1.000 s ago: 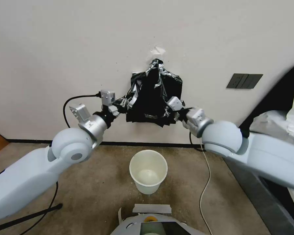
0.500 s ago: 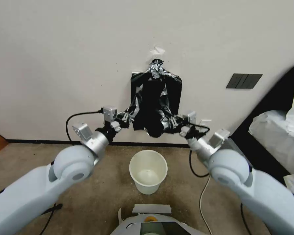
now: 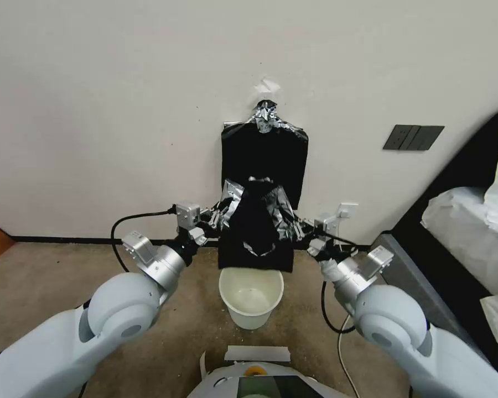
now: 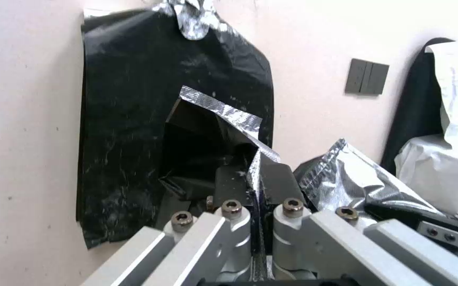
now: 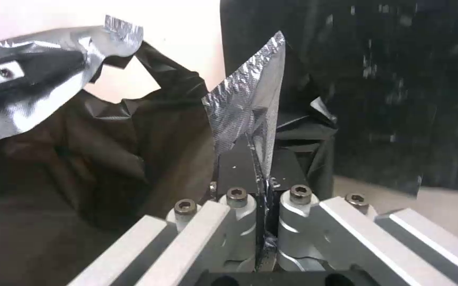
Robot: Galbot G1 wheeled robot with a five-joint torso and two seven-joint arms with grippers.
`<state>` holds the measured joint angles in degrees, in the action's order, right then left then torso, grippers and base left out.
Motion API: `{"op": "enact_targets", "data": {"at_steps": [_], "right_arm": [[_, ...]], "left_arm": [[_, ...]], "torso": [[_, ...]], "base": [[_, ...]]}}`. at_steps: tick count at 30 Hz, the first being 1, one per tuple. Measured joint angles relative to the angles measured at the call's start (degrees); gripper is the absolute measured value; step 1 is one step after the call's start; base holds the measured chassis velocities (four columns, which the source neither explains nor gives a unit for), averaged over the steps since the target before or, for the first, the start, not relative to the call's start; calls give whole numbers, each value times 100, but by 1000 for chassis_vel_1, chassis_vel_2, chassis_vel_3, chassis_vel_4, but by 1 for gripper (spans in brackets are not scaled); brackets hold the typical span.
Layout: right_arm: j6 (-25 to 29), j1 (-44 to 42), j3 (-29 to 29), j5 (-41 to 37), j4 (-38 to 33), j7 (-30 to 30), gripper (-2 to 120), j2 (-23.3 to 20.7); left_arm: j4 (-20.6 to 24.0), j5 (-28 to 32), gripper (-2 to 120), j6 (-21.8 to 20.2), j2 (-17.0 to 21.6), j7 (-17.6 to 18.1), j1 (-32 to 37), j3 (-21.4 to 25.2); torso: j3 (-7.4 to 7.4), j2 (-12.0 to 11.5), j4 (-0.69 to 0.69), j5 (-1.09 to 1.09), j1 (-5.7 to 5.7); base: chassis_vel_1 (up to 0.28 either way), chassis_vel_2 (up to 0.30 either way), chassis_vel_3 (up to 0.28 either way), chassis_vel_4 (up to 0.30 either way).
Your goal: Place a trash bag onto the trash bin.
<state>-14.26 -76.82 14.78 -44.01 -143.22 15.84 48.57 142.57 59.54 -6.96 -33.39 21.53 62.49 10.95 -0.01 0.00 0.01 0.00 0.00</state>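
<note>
The trash bag (image 3: 254, 229), thin glossy black with silvery edges, hangs stretched between my two grippers, its lower hem just above the rim of the cream-white trash bin (image 3: 251, 303) on the floor. My left gripper (image 3: 218, 214) is shut on the bag's left silvery edge (image 4: 224, 113). My right gripper (image 3: 299, 228) is shut on the right edge (image 5: 253, 103). In the left wrist view the left gripper (image 4: 254, 174) pinches the film between its pads. The right wrist view has the right gripper (image 5: 259, 159) doing the same, with the bag's mouth (image 5: 80, 159) sagging open beside it.
A flat bundle of black bags (image 3: 265, 152) hangs on the wall behind the held bag. A dark switch plate (image 3: 414, 137) is on the wall to the right. Grey furniture (image 3: 404, 265) and white plastic-wrapped items (image 3: 465, 215) stand at the right. Tape (image 3: 258, 352) marks the floor near my base.
Both grippers have come down from the wall bundle, pulling one bag free. The bag now hangs apart from the bundle, low over the bin.
</note>
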Motion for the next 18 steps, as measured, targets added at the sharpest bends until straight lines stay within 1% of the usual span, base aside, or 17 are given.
{"op": "enact_targets", "data": {"at_steps": [3, 6, 7, 10, 16, 18], "right_arm": [[19, -150, 1, 93, 0, -41, 0, 72], [103, -264, -11, 310, 1, -146, 0, 182], [170, -288, -20, 464, 70, -203, 0, 211], [239, -340, -31, 595, 219, -238, 0, 260], [283, -458, -35, 600, 355, -233, 0, 406], [295, -561, -128, 636, 477, -224, 0, 622]], "left_arm": [[-88, -108, 0, 13, -107, -31, 77, -48], [-272, -230, 0, 17, -268, -51, 51, -218], [-350, -277, 0, 17, -325, -52, 7, -296], [-475, -342, 0, 16, -420, -49, -47, -414], [-667, -432, 0, 4, -591, -52, -28, -553], [-784, -513, 0, 1, -679, -80, 100, -574]], "torso": [[0, 0, -1, 0, 0], [0, 0, -1, 0, 0], [0, 0, -1, -1, 0], [0, 0, -1, 1, 0], [1, 0, -1, -1, 0], [0, 0, -1, 1, 1]], "base": [[0, 0, 0, 0], [0, 0, 0, 0], [0, 0, 0, 0], [0, 0, 0, 0], [0, 0, 0, 0], [0, 0, 0, 0]]}}
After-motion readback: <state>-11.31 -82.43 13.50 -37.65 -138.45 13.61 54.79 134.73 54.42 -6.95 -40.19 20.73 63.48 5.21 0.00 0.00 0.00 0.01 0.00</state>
